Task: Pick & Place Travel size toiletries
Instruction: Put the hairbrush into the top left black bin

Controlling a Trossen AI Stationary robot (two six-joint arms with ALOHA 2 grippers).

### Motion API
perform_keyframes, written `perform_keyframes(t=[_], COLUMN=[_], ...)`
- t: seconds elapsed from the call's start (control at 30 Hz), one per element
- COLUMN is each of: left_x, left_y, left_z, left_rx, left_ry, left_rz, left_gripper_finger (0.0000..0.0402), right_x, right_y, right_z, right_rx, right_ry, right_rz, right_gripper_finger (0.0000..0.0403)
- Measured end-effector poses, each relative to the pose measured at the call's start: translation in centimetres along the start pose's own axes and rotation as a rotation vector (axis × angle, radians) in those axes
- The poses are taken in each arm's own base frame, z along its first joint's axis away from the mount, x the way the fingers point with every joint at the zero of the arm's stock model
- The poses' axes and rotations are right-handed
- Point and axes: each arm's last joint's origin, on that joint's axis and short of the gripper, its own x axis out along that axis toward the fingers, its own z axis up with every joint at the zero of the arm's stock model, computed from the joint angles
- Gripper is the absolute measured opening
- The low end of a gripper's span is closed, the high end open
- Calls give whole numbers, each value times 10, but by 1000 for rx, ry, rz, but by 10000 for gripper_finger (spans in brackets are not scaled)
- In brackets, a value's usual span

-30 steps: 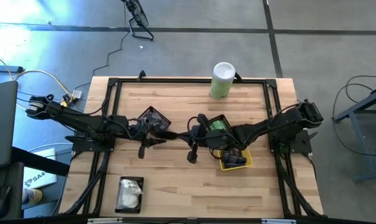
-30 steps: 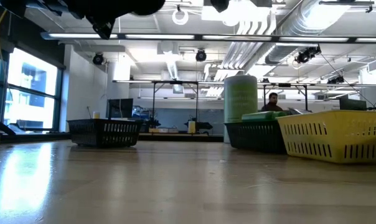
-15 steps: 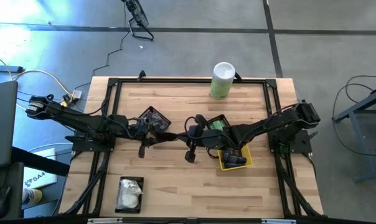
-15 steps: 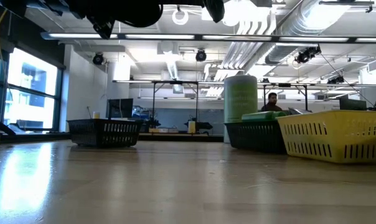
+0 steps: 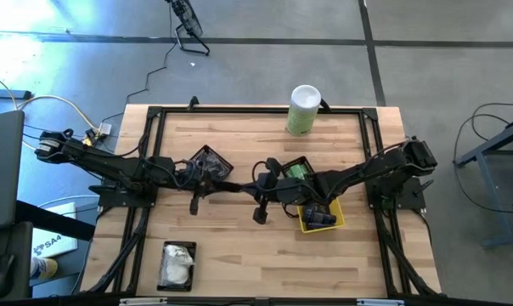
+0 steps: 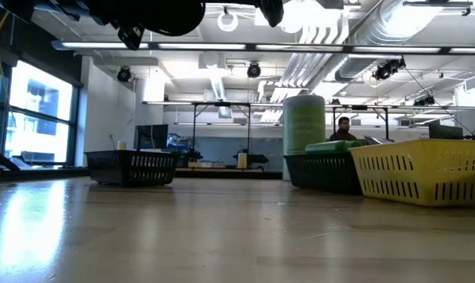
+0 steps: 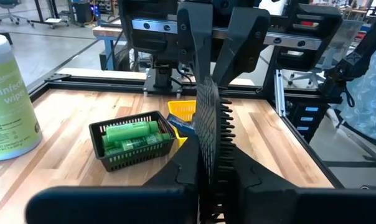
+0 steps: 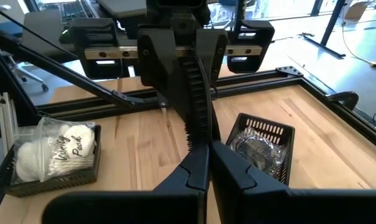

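Facing each other over the middle of the desk [image 5: 239,246], the left gripper [image 5: 194,204] and the right gripper [image 5: 260,214] both had their jaws shut on a black toothed comb. Green bottles [image 7: 131,134] lay in a black basket [image 7: 137,153] behind the right arm. Navy tubes [image 5: 318,218] filled the yellow basket [image 5: 335,223] beside it. A tall canister [image 5: 303,110] stood at the far edge, white packets [image 8: 56,149] near left.

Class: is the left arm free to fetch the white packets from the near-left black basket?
Probably not yet: the left gripper is shut on a black toothed comb, which the right gripper also clamps; the path itself looks clear.
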Motion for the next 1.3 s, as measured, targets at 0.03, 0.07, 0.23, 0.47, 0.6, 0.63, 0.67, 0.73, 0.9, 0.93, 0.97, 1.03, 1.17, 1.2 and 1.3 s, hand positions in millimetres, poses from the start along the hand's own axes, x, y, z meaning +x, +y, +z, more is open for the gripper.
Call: perform_keyframes(t=[0.03,0.07,0.23,0.47,0.6,0.63,0.67,0.73,0.9,0.93,0.97,1.03,1.17,1.2,1.3], left_x=[0,0,0,-1,-7,-10,-13,-20,-39,-42,-45,-48,-50,-49,-46], left_y=[0,0,0,0,2,2,3,4,12,14,16,19,23,24,26], left_z=[0,0,0,0,2,3,3,5,2,0,-2,-8,-20,-23,-31], left_rx=[0,0,0,14,29,29,30,31,52,58,54,38,22,21,35], left_ry=[0,0,1,0,8,11,11,15,76,99,121,167,262,282,336], left_rz=[0,0,-10,-5,29,41,54,85,247,297,348,446,563,590,672], left_gripper_finger=[23,23,38,23,23,23,24,26,25,25,25,25,25,26,26], right_x=[0,0,0,-2,-11,-14,-18,-29,-54,-56,-57,-58,-58,-56,-53], right_y=[0,0,0,0,-3,-3,-4,-5,-10,-11,-12,-12,-12,-13,-15], right_z=[0,0,0,3,11,14,17,24,37,38,39,39,38,37,33], right_rx=[0,0,-2,-11,-6,-2,-1,-6,-9,-1,2,5,-1,-1,-4], right_ry=[0,1,5,2,-18,-27,-31,-39,-38,-37,-35,-35,-24,-17,3], right_rz=[0,4,32,47,42,43,41,43,34,33,31,29,27,21,17], right_gripper_finger=[3,3,9,72,142,159,177,208,252,255,257,258,254,253,251])
